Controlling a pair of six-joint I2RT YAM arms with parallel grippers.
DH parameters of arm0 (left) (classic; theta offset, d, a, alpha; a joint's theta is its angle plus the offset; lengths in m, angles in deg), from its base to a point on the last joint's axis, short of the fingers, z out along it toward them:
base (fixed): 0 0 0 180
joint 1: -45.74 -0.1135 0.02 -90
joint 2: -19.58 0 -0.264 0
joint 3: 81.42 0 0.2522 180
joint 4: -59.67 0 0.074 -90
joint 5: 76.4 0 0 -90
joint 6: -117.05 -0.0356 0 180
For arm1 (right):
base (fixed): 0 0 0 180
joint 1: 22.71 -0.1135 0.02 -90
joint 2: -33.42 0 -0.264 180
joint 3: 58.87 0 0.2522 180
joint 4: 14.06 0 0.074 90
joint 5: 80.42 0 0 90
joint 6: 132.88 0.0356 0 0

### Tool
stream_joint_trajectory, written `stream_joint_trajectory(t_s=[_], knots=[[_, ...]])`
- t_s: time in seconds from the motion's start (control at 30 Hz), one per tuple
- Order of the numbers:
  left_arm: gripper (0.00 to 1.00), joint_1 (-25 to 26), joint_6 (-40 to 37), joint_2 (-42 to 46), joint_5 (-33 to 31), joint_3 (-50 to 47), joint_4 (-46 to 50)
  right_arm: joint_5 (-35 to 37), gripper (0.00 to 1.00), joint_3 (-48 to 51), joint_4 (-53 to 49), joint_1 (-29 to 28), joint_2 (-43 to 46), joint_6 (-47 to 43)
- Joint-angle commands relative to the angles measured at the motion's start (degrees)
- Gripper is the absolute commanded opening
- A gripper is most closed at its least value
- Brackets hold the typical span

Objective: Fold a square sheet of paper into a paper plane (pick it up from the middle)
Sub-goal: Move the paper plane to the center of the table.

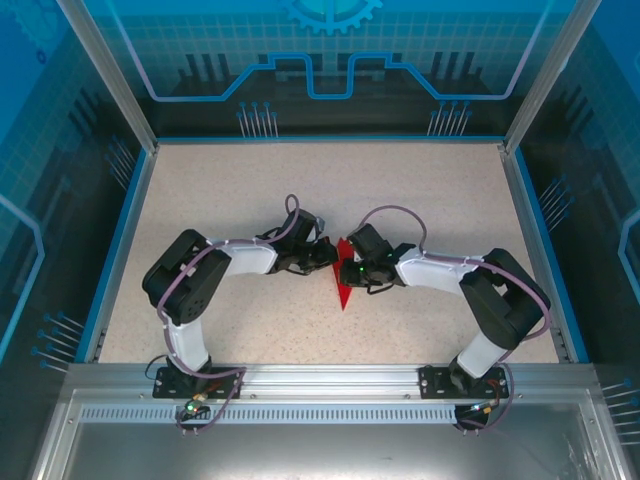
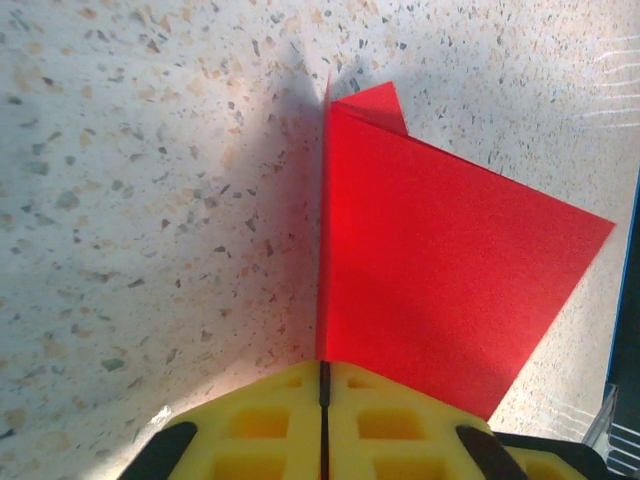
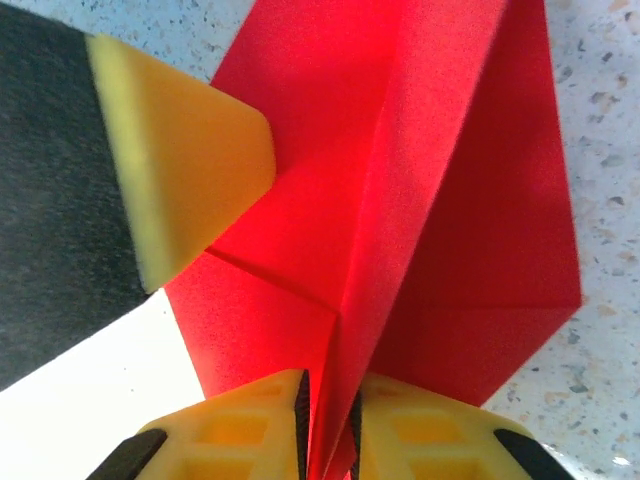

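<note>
Yellow pads (image 3: 250, 425) of right end effector (image 3: 330, 400) are closing on red paper plane (image 3: 430, 200) at its centre ridge. Left end effector (image 2: 323, 378) clamped on plane's edge. Plane sits approx at desk (image 1: 220, 200) centre, btwn the two.

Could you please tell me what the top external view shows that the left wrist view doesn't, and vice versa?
From above: the left arm and right arm bend inward, so the left claw and right claw meet at the paper plane, whose slim point aims towards the bases.
From the left wrist: the left claw is shut on the plane's near edge, a crease stands upright, and a small flap peeks out at the far end.
Shared: the red paper plane and the speckled table.
</note>
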Motion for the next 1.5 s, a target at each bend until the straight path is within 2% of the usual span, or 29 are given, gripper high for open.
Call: stream_joint_trajectory(t_s=[0.0, 0.13, 0.23, 0.33, 0.43, 0.63, 0.87, 1.47], knots=[[0.2, -0.5, -0.8, 5.0, -3.8, -0.2, 4.5, 2.5, 0.15, -1.5, -3.6, -1.0, 0.4, -0.7], [0.49, -0.5, -2.3, 9.3, -11.9, 1.5, 12.8, 6.3, 0.1, -5.0, -11.5, -1.0, 1.2, -4.1], [0.63, -0.7, -2.5, 11.5, -20.1, 3.4, 20.7, 10.5, 0.1, -6.2, -16.7, -0.8, 2.0, -6.0], [0.73, -0.7, -3.3, 12.9, -25.5, 4.0, 24.7, 12.4, 0.1, -6.7, -18.2, -0.6, 1.9, -7.4], [0.81, -0.8, -3.2, 14.1, -28.2, 3.7, 26.1, 13.3, 0.1, -7.5, -18.4, -0.5, 0.8, -8.2], [0.99, -0.8, -2.8, 14.6, -30.4, 3.4, 27.6, 13.6, 0.12, -9.2, -18.1, -0.5, -2.7, -8.7], [0.99, -0.7, -2.7, 14.7, -30.8, 3.5, 28.3, 12.5, 0.19, -9.6, -17.3, -0.9, -4.7, -8.8], [0.99, -0.7, -3.2, 14.7, -32.6, 4.6, 31.9, 13.3, 0.16, -9.6, -17.8, -1.6, -8.5, -7.8]])
